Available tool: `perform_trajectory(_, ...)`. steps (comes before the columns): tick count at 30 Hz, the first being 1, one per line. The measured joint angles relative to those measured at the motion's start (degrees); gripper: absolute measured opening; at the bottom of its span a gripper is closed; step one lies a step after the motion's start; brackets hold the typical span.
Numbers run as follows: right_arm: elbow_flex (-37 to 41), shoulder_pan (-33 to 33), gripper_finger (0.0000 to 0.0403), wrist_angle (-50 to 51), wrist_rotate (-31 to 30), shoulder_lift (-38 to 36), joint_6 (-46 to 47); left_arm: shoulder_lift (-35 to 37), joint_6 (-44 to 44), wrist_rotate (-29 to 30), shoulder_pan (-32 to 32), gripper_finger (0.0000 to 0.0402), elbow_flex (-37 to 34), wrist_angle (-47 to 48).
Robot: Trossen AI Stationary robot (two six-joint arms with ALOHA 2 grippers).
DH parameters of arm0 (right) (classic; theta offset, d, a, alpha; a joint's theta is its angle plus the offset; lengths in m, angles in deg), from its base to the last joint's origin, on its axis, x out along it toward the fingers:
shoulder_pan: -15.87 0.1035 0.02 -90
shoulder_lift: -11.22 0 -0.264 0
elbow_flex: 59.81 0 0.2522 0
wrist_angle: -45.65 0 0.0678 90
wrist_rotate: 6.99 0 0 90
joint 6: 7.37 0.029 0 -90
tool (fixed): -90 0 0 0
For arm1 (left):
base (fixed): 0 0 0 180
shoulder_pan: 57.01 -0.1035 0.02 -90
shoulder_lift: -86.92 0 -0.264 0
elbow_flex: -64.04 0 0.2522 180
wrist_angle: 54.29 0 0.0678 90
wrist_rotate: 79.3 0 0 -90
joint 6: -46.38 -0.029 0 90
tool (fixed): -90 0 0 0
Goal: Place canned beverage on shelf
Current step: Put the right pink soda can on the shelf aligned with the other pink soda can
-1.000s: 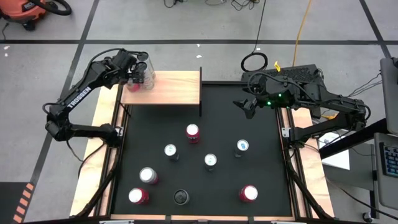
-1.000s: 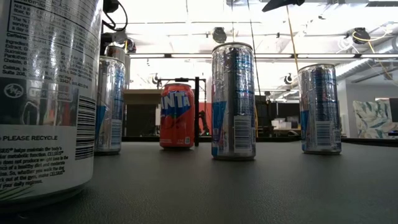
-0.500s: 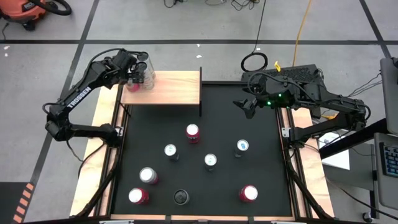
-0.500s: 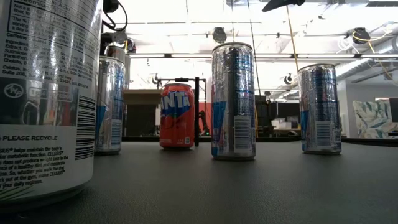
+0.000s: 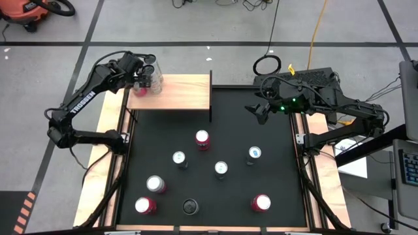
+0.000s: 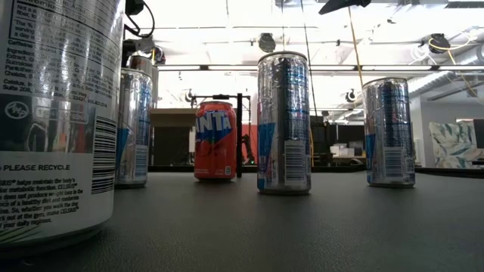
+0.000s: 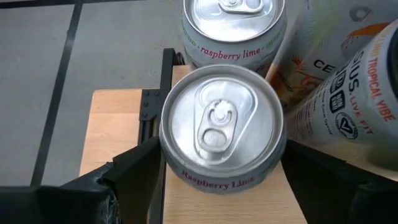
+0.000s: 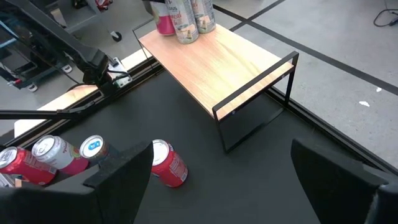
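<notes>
Left gripper (image 7: 217, 180) straddles can (image 7: 221, 127) among shelf (image 5: 179, 91) cans (image 7: 233, 31).

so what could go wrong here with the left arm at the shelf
1. The raspberry lime can between the left gripper jaws stands tight against other cans; pulling back carelessly could topple them.
2. The cluster sits at the shelf corner, so a nudge might push one off the edge.
3. The jaws look barely clear of the can, so retreating could drag it.
</notes>
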Motion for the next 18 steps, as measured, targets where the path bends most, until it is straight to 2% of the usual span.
perform_trajectory(11, 0.00, 0.00, 0.0360, 0.00, -0.01, 0.00, -0.13, 1.39, 0.02, -1.33, 0.00, 0.0325, 0.21, 0.17)
perform_trajectory(18, 0.00, 0.00, 0.0360, 0.00, -0.01, 0.00, -0.17, 5.30, -0.74, 0.50, 0.00, 0.0325, 4.00, 0.33)
